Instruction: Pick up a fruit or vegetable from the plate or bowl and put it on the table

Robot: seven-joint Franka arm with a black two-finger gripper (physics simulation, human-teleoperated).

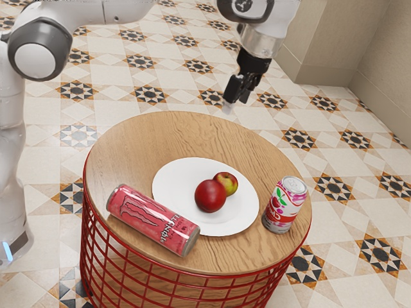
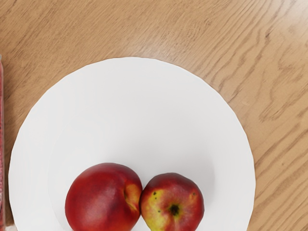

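White and round, one plate (image 1: 176,186) lies on one wooden table (image 1: 192,131). It carries two fruits, side by side and touching, near its middle and well inside its rim. Two cans share the table: one pink can (image 1: 153,219) on its side between the plate and the table's rim, and one white-and-red can (image 1: 285,204) upright, near the rim at the exterior view's right.

Of the fruits, the red fruit (image 2: 104,198) is the larger: smooth, deep red, nearly round, with an orange-tinged hollow facing the apple (image 2: 172,203). The apple is smaller, red with yellow-green patches, a few dark specks and a dark, sunken centre turned upward.

One black gripper (image 1: 237,103) hangs above the table, clear of both fruits. Its two fingers stand somewhat apart, with nothing held between them.
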